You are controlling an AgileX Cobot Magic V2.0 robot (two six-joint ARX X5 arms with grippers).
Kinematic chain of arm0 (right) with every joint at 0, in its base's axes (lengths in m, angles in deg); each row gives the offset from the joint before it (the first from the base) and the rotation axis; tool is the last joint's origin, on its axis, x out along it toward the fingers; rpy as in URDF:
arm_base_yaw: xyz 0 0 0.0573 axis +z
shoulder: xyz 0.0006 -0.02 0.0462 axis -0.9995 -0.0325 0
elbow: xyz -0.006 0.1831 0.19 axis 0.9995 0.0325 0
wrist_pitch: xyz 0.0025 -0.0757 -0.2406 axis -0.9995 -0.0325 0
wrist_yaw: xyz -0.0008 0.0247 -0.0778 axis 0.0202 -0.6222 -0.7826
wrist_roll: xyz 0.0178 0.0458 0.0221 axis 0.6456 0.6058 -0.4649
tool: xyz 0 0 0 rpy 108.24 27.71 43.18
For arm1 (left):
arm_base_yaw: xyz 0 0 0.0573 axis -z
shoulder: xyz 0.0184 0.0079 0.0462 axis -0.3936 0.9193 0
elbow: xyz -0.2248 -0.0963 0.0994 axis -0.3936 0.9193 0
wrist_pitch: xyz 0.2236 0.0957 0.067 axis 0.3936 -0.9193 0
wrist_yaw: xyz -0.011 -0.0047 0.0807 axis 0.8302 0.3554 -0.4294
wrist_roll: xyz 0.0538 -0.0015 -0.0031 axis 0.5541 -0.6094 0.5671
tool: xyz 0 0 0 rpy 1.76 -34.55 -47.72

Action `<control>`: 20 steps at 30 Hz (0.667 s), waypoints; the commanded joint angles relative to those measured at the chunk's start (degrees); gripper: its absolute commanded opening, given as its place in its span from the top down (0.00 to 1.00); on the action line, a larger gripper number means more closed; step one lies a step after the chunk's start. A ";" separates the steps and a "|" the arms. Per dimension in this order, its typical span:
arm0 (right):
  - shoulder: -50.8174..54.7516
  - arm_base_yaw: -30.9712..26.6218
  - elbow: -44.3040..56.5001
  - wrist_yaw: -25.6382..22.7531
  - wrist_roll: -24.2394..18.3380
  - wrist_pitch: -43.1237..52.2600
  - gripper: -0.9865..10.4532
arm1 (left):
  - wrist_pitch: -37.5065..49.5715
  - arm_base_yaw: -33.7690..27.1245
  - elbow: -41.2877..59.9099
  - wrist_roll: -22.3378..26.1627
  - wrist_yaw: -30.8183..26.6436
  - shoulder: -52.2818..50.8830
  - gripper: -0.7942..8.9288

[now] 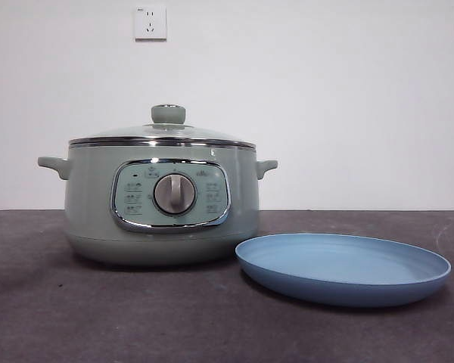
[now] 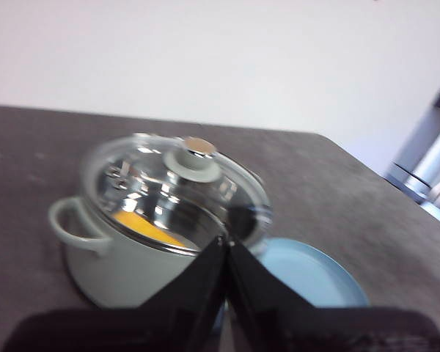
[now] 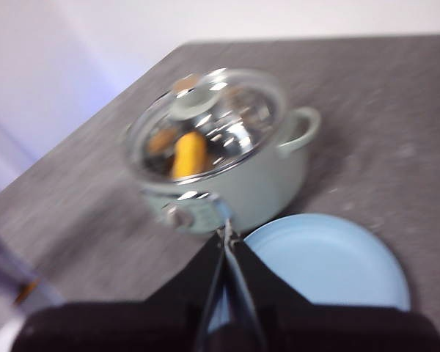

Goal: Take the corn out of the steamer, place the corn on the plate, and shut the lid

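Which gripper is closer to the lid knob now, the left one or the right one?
Hard to tell. Both the left gripper and the right gripper are shut and hang back above the table, away from the knob. Neither shows in the front view.

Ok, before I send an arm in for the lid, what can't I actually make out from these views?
- Corn: only a yellow smear through the lid in both blurred wrist views; its exact lie is unclear.
- Front view: the steamer wall hides the inside completely.
- Panel icons: too small to read.
- Plate: partly hidden behind the left gripper; its fingers look closed.
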 commanded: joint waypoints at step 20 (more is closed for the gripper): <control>-6.36 2.01 -7.43 3.78 -8.83 -12.74 0.41 | -10.25 -0.15 -6.40 4.20 2.89 5.16 0.40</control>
